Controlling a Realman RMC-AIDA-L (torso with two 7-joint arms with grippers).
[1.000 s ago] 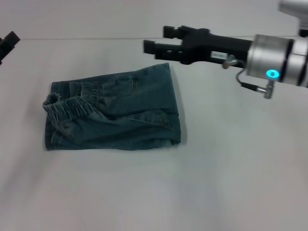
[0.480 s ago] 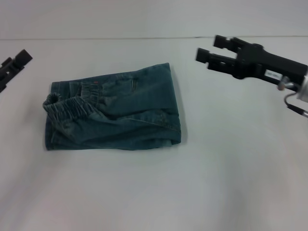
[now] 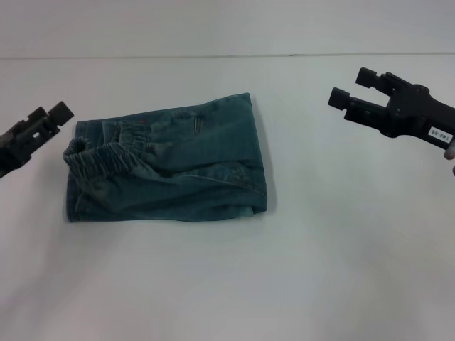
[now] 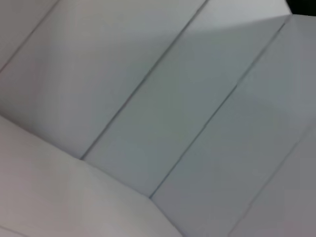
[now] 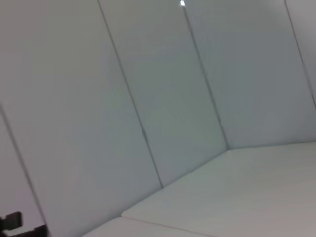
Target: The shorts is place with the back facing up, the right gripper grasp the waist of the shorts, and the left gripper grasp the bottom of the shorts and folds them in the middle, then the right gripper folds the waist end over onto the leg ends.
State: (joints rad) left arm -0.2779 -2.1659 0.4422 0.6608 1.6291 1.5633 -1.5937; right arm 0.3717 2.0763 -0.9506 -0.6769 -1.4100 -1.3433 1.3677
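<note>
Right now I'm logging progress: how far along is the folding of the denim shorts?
Not quite done, it seems: the faded blue-green denim shorts lie folded in a compact rectangle on the white table, puckered elastic waist end on top at the left. In hand: nothing; the black left gripper and open black right gripper flank the shorts, touching nothing. Left: apparently some more handling at the waist end, which the left gripper is moving toward.

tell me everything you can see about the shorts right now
The shorts are faded blue-green denim, lying folded in a compact, roughly rectangular bundle on the white table. The puckered elastic waist bunches at the end toward the robot's left, and creases run across the top layer. Double-stitched seams show along the upper layer. Nothing touches them but the table: the left gripper and the right gripper both hang clear, one off each end.
</note>
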